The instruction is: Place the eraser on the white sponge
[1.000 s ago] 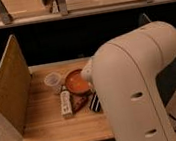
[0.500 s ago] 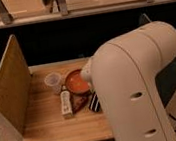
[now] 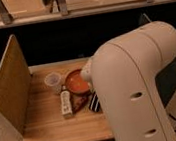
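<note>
Nearest the camera, the white arm [image 3: 136, 92] fills the right half of the view and covers the right end of the tabletop [image 3: 51, 132]. The pincer is partly hidden behind that bulk, at the arm's left edge. It is closed, and may hold something thin.

The dark striped thing over the tabletop is part of the pincer or held in it, its right edge cut off by the arm. The pick may already have been made. Just left of it, touching or nearly so, sits a reddish-brown lump [image 3: 79, 103]. Left of that is the sponge [image 3: 65, 103], a pale oblong lying lengthwise, front to back.

The three make a tight row, so the carry should be short: shift left over the lump, set down. The sponge's narrow top leaves little room for a sloppy release.

Behind the row stands the orange bowl [image 3: 76, 81], then a clear cup [image 3: 53, 82] to its left. Both are clear of the likely path. A wooden panel [image 3: 11, 88] walls the left edge, keeping things from sliding off that side.
</note>
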Available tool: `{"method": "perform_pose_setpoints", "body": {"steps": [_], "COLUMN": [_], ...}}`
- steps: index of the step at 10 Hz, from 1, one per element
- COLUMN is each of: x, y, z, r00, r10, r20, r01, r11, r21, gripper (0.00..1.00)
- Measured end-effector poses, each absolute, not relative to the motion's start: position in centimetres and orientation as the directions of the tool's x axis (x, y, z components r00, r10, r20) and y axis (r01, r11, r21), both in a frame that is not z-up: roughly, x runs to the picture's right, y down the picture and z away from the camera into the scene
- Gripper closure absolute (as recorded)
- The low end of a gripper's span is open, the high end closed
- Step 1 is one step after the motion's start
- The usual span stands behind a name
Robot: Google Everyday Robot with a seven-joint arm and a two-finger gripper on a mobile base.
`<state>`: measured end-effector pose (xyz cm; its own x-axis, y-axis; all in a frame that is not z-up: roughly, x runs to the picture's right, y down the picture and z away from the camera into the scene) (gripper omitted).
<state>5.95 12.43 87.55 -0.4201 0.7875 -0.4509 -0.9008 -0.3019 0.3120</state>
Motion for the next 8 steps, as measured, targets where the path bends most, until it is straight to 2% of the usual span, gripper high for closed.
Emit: {"method": "perform_pose_setpoints", "body": {"steps": [8], "x": [7.1], "y": [11.5], "z": [87.4], "r00": [-0.440], "r10": [0.786], "r20": [-0.434], "r01": [-0.891], "r11": [-0.321], "r21": [0.322], "gripper": [1.00]}}
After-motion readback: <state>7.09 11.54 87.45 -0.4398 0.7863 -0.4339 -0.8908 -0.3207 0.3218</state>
